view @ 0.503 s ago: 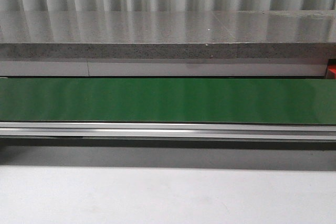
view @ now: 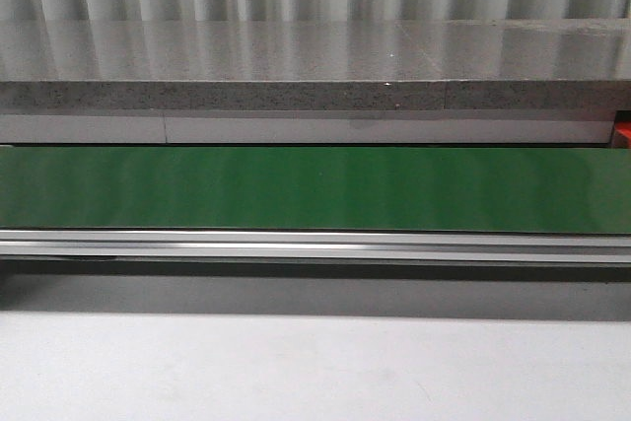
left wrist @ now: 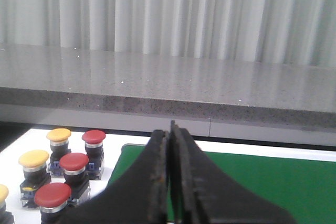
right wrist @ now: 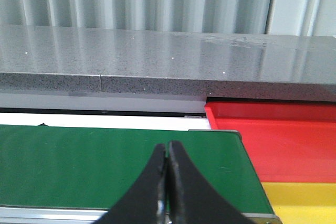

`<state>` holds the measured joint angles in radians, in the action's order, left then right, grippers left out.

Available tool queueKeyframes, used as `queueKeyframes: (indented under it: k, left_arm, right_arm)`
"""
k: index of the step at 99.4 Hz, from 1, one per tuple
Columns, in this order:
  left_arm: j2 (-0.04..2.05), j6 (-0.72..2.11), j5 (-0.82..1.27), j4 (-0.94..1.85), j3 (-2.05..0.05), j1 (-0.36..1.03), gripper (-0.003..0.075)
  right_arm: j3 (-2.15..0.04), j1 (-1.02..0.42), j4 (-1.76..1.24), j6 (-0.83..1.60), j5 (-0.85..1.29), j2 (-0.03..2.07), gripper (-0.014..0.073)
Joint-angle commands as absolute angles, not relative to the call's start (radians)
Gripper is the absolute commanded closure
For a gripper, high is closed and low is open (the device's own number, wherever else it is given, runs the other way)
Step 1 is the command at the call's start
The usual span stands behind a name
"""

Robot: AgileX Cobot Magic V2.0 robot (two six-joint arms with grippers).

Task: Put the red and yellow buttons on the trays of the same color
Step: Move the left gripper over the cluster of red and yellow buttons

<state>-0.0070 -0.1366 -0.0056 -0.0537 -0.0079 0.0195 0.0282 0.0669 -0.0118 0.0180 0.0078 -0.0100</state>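
In the left wrist view, several red buttons [left wrist: 73, 162] and yellow buttons [left wrist: 33, 158] stand on a white surface beside the end of the green belt [left wrist: 262, 182]. My left gripper [left wrist: 169, 129] is shut and empty, over the belt's end, to the side of the buttons. In the right wrist view, a red tray [right wrist: 273, 140] and a yellow tray [right wrist: 302, 200] lie beside the other end of the belt [right wrist: 105, 161]. My right gripper [right wrist: 167, 148] is shut and empty over the belt. Neither gripper shows in the front view.
The green conveyor belt [view: 315, 189] with a metal rail [view: 315, 244] runs across the front view. A grey stone counter [view: 315, 61] stands behind it, with a white curtain beyond. A sliver of the red tray [view: 624, 133] shows at the right edge.
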Motion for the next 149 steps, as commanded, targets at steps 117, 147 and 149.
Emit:
queueKeyframes:
  k: [117,147,149]
  left_arm:
    - [0.646,-0.145,0.857,0.038,-0.711,0.017,0.0407]
    - [0.646,-0.307,0.896,0.02,-0.711,0.017,0.0077]
    - [0.646,-0.332,0.894,0.011,-0.711,0.017,0.0077]
  right_arm:
    - [0.012,0.07,0.0,0.019,-0.072,-0.026,0.0659]
    - [0.012,0.07,0.0,0.019,-0.072,-0.026,0.0659]
    - [0.012,0.07,0.0,0.019,-0.072,-0.026,0.0659]
